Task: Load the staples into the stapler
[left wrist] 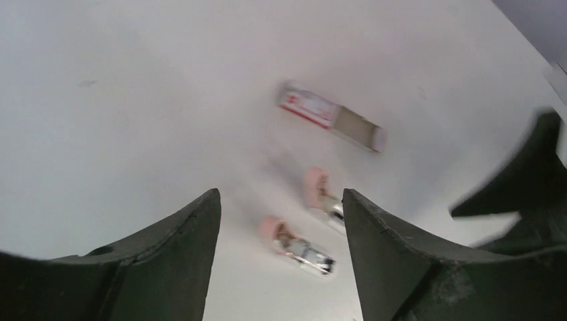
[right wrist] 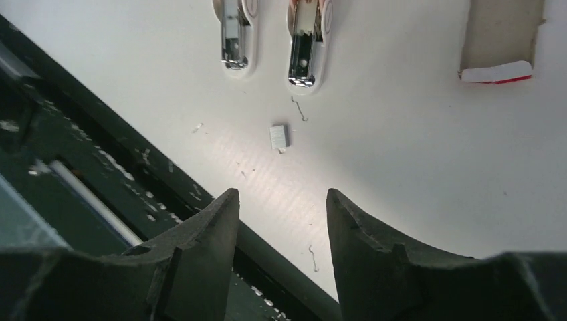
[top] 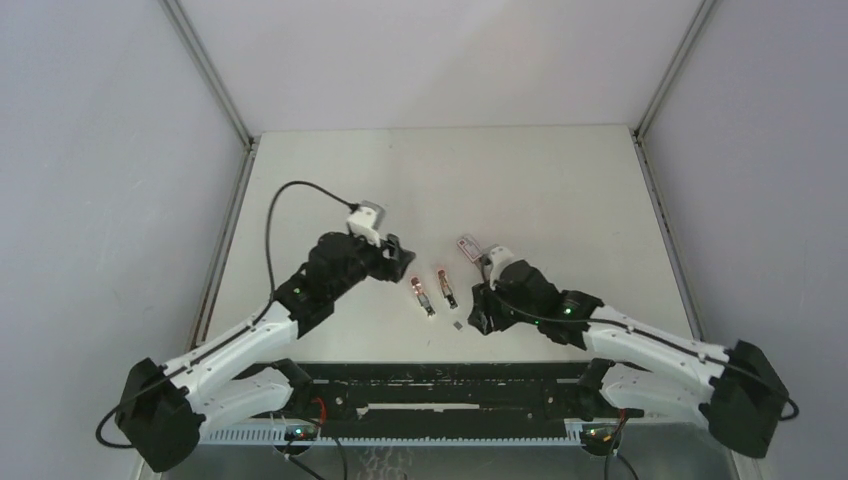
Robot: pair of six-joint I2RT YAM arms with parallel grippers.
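Left gripper (top: pixel 398 256), right gripper (top: pixel 478 308) low over table (top: pixel 560 180), flanking two pink staplers (top: pixel 422 296) lying side by side. Staples (top: pixel 457 325): tiny grey block on table, just beside right gripper. Pinkish box (top: pixel 467 245) behind staplers.
Left wrist: fingers (left wrist: pixel 180 247) spread wide, gap empty; staplers, box beyond.
Right wrist: fingers (right wrist: pixel 200 241) apart, gripping nothing; staples on table ahead of fingertips, near one stapler's metal end, not touching.
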